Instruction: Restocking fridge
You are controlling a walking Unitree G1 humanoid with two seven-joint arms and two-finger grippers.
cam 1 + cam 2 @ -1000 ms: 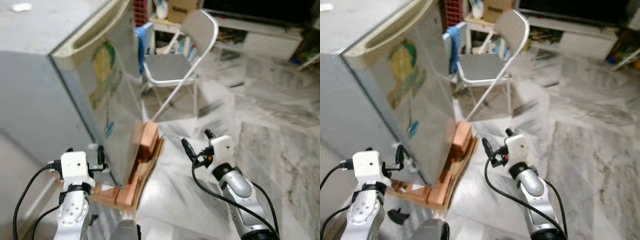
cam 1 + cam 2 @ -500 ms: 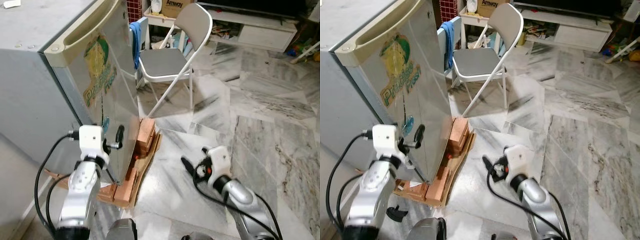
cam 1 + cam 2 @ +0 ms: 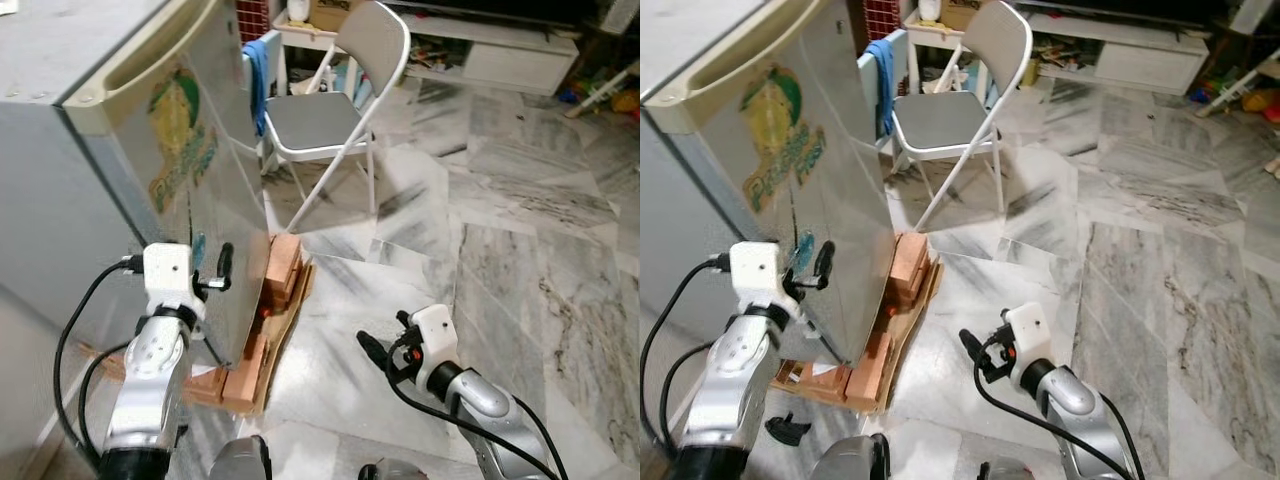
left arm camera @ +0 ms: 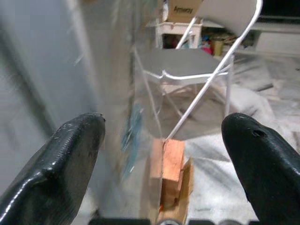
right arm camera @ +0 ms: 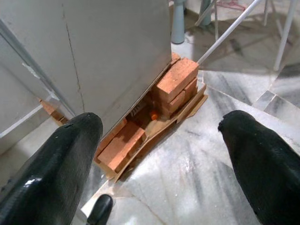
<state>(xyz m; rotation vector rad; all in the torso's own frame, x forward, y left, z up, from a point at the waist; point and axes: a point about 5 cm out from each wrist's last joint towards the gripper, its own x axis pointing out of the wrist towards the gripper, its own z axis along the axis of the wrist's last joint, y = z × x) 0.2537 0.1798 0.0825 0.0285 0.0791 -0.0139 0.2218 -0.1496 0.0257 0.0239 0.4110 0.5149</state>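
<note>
While bricks (image 5: 174, 83) prop the steel fridge (image 3: 215, 150), glossy black fingers (image 4: 70, 154) gape

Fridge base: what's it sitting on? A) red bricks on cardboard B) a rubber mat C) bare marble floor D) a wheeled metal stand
A. The fridge rests on stacked red bricks laid over flattened cardboard, seen in the right wrist view and at the fridge's corner in the eye views.

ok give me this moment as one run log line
task: restocking fridge | fridge: door shut, on bricks | left gripper: open, at door's lower edge | right gripper: open, low over floor
</note>
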